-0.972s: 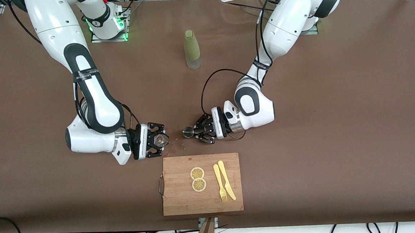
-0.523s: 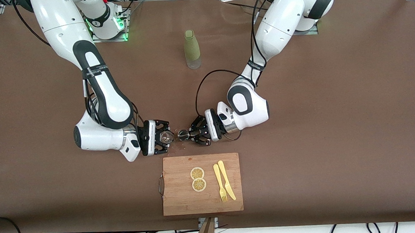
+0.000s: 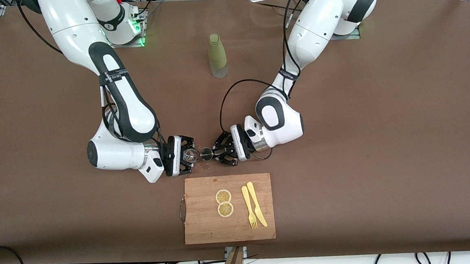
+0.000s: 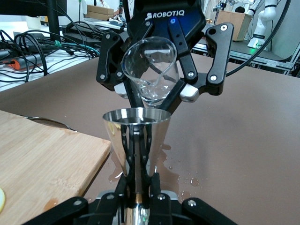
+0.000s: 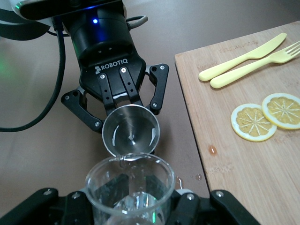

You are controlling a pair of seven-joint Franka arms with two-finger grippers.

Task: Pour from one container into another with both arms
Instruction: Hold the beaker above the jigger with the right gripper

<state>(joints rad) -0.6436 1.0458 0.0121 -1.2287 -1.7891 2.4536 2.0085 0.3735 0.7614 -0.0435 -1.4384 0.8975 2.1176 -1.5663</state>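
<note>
Just above the brown surface (image 3: 342,150), beside the wooden board (image 3: 208,227), the right claw (image 3: 188,155) pinched a clear glass cup (image 5: 129,190), tipped so its lip met the steel cone-shaped jigger (image 4: 136,136) that the left claw (image 3: 216,152) clamped upright to catch the liquid.

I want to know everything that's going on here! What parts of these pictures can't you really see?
- Front view: the small clear glass cup in the right claw is too small to show any liquid.
- Left wrist view: the base of the shiny metal cone cup is hidden by the left claw.
- Right wrist view: the pale yellow plastic fork is cut off by the picture's edge.
- Front view: the green bottle's contents are hidden by its cover.
</note>
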